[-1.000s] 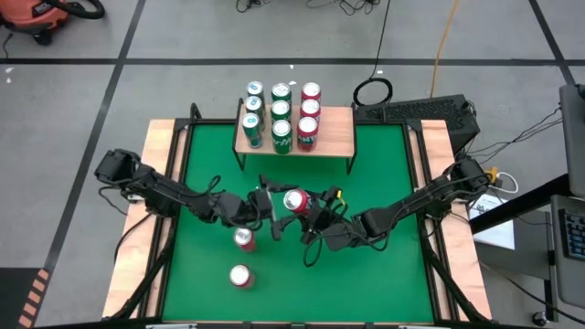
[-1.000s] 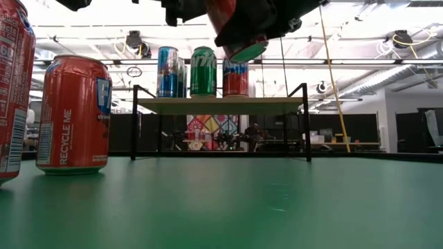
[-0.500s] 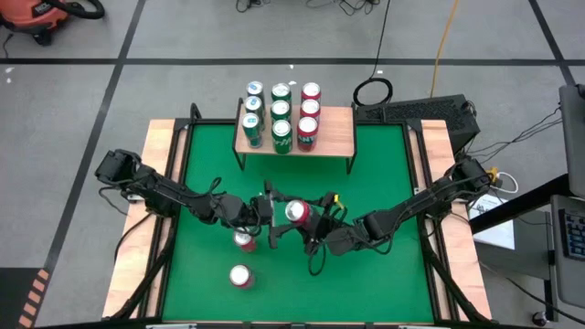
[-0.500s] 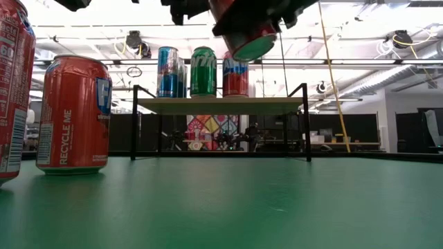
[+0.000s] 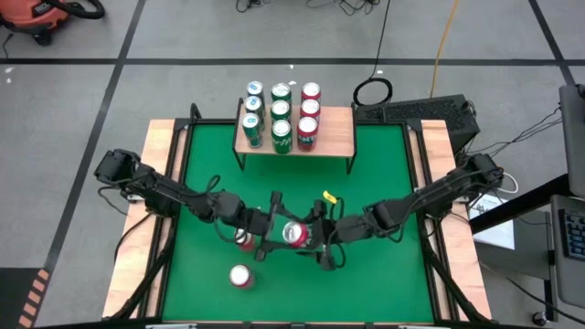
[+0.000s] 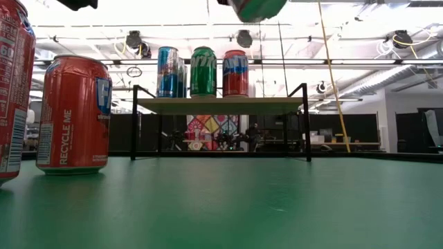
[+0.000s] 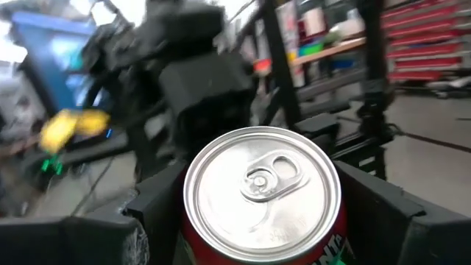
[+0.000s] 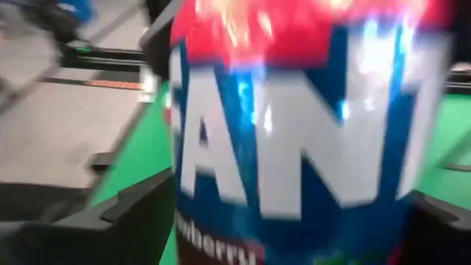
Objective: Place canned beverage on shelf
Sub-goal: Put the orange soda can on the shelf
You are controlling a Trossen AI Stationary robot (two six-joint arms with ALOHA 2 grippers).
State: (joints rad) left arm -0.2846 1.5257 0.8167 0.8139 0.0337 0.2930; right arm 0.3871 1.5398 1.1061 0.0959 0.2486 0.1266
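Note:
A red soda can (image 5: 294, 234) is held in the air between my two grippers over the middle of the green table (image 5: 384, 174). My left gripper (image 5: 274, 230) comes from the left and my right gripper (image 5: 315, 236) from the right; both are shut on it. The left wrist view shows the can's silver top (image 7: 261, 195), the right wrist view its printed side (image 8: 302, 125). Only its bottom (image 6: 256, 8) shows in the low view. The shelf (image 5: 338, 123), a wooden plank on black legs, stands at the far edge with several cans (image 5: 281, 114) upright on it. My left gripper has one finger on each side of the can's upper wall just under the rim (image 7: 333, 237), coming level from the table's left. The can is clear of the table, top up and a little tilted. My right gripper pinches the can's side wall (image 8: 184, 177) between its two fingers (image 8: 136, 213), coming level from the table's right. The can fills the space between the fingers and hangs clear of the table.
Two more red cans stand upright on the table, one (image 5: 244, 240) just under my left gripper and one (image 5: 240, 276) nearer the front edge; they show large at the left of the low view (image 6: 73, 114). The right part of the shelf top is bare.
Both grippers have moved together toward the table's near edge, carrying the red can between them. The can stays clear of the table and has climbed to the top edge of the low view.

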